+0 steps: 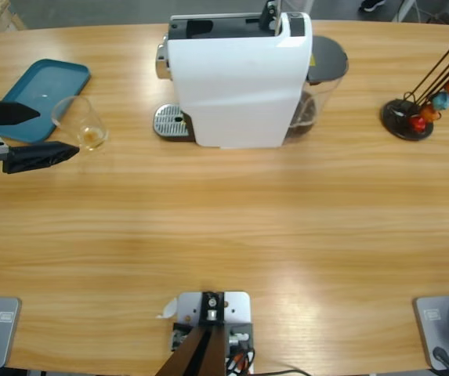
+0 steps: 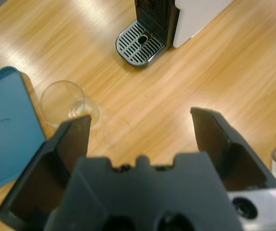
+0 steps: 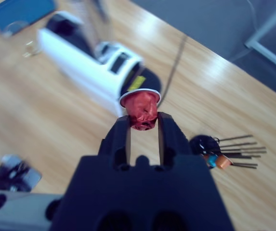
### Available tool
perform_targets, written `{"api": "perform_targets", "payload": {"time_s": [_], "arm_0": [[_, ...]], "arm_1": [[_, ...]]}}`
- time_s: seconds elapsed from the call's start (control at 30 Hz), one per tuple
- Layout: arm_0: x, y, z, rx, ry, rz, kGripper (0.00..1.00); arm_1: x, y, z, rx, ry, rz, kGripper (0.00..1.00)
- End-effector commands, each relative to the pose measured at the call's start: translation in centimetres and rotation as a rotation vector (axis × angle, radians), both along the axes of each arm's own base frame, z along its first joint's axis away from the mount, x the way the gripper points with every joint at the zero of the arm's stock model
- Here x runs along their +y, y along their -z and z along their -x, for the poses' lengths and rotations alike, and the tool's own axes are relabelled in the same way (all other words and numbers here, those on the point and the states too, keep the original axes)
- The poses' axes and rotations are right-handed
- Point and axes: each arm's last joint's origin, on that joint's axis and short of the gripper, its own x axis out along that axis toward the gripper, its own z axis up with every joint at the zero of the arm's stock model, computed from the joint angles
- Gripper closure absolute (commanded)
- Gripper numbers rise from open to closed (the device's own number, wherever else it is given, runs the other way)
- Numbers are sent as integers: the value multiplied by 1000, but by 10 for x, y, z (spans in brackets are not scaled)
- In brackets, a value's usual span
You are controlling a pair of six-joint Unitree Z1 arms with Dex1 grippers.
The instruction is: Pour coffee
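Coffee (image 1: 92,139), a thin amber pool, sits at the bottom of a clear glass (image 1: 81,122) standing on the table (image 1: 224,235) just beside a teal tray (image 1: 44,98). The left gripper (image 1: 40,133) hovers at the glass with its jaws spread wide, one by the tray, the other near the glass base; whether either touches the glass is hard to tell. Farther along stands the white coffee machine (image 1: 240,78) with its drip grate (image 2: 140,42) bare. At the far end is a rack (image 1: 408,117) of coloured capsules. The right gripper (image 3: 143,127), seen only in its wrist view, pinches a red capsule (image 3: 141,109) above the table.
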Motion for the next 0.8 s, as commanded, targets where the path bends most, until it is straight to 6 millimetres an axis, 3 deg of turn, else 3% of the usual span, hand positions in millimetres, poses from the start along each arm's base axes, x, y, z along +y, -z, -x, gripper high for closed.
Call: {"api": "perform_targets", "payload": {"time_s": [0.03, 0.3, 0.53, 0.8], "arm_0": [[-3, 9, -1, 36, 4, -24, 105], [-3, 9, -1, 36, 4, -23, 105], [-3, 9, -1, 35, 3, -24, 105], [-4, 10, -1, 37, 3, -25, 105]], "arm_1": [[37, 0, 8, 35, -267, 108, 846], [77, -2, 1, 38, -387, 120, 851], [138, -2, -16, 27, -499, 133, 851], [171, 6, -36, 32, -565, 137, 851]]}}
